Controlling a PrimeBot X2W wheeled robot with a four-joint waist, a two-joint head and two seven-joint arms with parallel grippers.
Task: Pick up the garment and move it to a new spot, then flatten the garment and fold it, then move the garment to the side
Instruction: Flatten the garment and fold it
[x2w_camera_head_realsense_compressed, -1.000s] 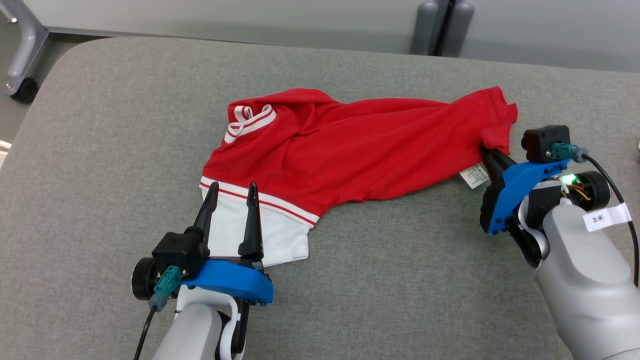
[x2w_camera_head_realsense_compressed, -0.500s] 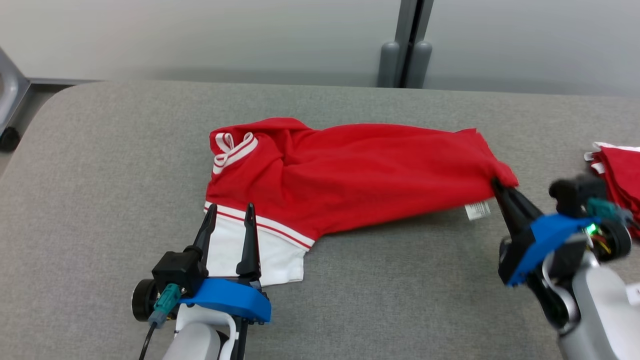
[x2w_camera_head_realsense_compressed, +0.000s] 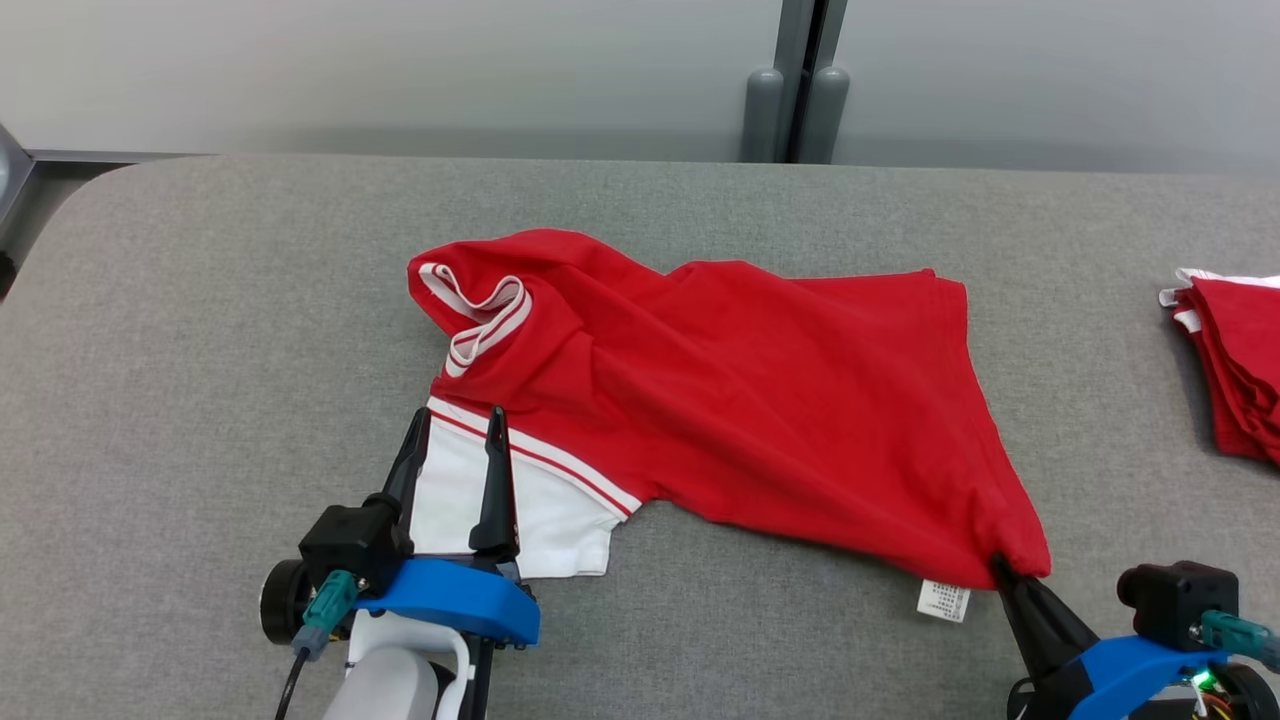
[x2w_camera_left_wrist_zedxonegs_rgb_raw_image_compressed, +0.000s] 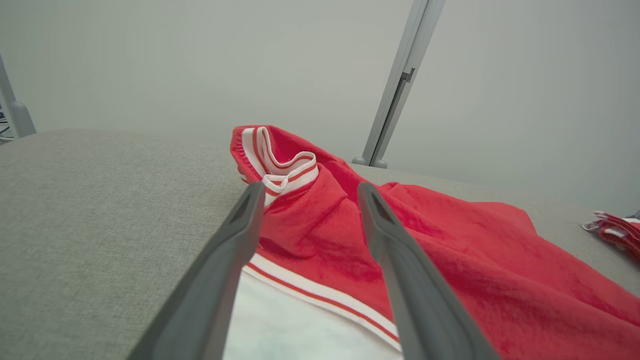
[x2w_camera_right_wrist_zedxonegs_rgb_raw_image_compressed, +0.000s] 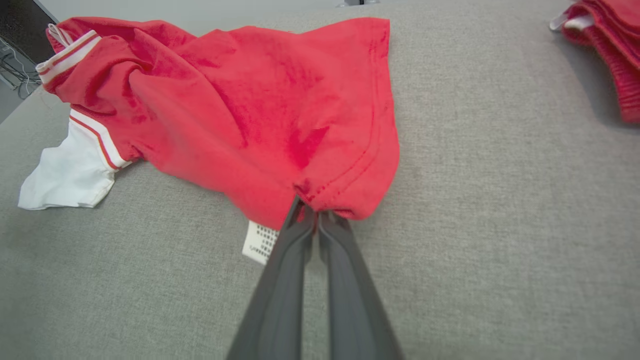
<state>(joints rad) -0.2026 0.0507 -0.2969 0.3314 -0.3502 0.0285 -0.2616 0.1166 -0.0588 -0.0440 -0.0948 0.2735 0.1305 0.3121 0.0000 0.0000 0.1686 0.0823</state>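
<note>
The garment (x2w_camera_head_realsense_compressed: 740, 400) is a red shirt with white striped trim and a white sleeve (x2w_camera_head_realsense_compressed: 500, 510), spread crumpled on the grey table. My right gripper (x2w_camera_head_realsense_compressed: 1003, 570) is shut on its near right hem corner, beside a white care label (x2w_camera_head_realsense_compressed: 944, 600); the right wrist view shows the pinched red garment (x2w_camera_right_wrist_zedxonegs_rgb_raw_image_compressed: 280, 110) at my gripper (x2w_camera_right_wrist_zedxonegs_rgb_raw_image_compressed: 311, 212). Over the white sleeve, my left gripper (x2w_camera_head_realsense_compressed: 457, 425) stands open with nothing between its fingers. The left wrist view shows that gripper (x2w_camera_left_wrist_zedxonegs_rgb_raw_image_compressed: 310, 192) pointing at the garment's striped collar (x2w_camera_left_wrist_zedxonegs_rgb_raw_image_compressed: 280, 165).
A pile of folded red clothes (x2w_camera_head_realsense_compressed: 1235, 360) lies at the table's right edge, also red clothes (x2w_camera_right_wrist_zedxonegs_rgb_raw_image_compressed: 605, 45) in the right wrist view. The grey padded table (x2w_camera_head_realsense_compressed: 220, 330) ends at a pale wall with a grey post (x2w_camera_head_realsense_compressed: 795, 90) behind it.
The head camera tilted and shifted. My right gripper pulled the hem corner toward the near edge, spreading the red cloth wider. The left gripper stayed open over the white sleeve.
</note>
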